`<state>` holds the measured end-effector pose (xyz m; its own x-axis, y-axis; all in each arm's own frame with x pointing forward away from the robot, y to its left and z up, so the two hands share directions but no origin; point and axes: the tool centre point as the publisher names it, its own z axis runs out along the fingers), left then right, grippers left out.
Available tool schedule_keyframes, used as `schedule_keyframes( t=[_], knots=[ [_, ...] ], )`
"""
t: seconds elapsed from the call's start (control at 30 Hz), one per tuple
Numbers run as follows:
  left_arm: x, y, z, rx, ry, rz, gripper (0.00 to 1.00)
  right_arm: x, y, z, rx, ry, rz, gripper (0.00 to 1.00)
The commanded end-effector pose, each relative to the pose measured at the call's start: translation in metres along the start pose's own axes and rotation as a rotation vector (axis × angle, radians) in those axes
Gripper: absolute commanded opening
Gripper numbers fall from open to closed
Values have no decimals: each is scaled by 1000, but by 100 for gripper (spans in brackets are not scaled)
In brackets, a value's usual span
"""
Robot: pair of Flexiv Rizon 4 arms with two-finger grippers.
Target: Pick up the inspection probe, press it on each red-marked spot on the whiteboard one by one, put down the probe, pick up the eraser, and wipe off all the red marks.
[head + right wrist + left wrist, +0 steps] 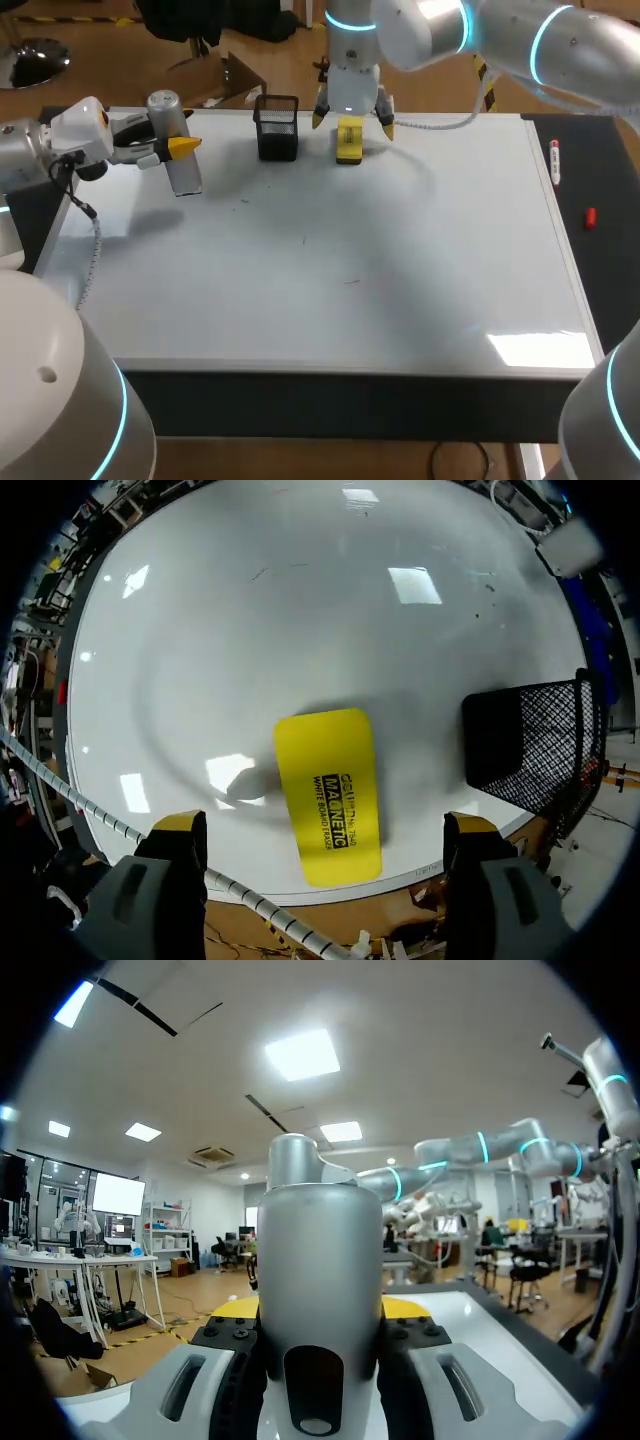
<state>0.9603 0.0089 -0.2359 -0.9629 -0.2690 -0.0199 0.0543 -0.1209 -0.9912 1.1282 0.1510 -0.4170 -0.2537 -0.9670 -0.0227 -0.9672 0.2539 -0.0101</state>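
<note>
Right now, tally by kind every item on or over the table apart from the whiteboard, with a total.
silver metal cylindrical probe: 1
yellow rectangular eraser: 1
black wire-mesh holder: 1
white marker pen with red end: 1
small red piece: 1
Total: 5

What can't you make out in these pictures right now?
- Left wrist view: the inspection probe fills the middle and hides most of the left hand's yellow tips.
- Head view: the specks on the whiteboard are too small to tell whether they are red marks.
- Head view: the right hand overlaps the eraser's far end.
- Right wrist view: the mesh holder shows only its side, so its inside is hidden.
</note>
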Motion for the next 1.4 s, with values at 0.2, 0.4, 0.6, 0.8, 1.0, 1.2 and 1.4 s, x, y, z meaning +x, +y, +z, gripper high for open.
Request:
schedule_keyframes(
  t=[0.2,0.4,0.6,0.8,1.0,1.2,1.4],
  knots=[
    [1,-2,0,-2,-4,1,0,39,4,-58,38,-115,124,100],
    [1,-2,0,-2,-4,1,0,51,-3,-93,56,-145,235,100],
    [1,-2,0,-2,-4,1,0,55,-16,-126,2,-76,447,100],
    [1,-2,0,-2,-4,1,0,63,-29,-150,-84,-88,603,100],
    [1,-2,0,-2,-4,1,0,75,-39,-166,-186,-215,683,100],
    [1,-2,0,-2,-4,1,0,89,-44,-171,-286,-328,750,100],
    [1,-2,0,-2,-4,1,0,102,-39,-170,-354,-441,764,100]
  ],
)
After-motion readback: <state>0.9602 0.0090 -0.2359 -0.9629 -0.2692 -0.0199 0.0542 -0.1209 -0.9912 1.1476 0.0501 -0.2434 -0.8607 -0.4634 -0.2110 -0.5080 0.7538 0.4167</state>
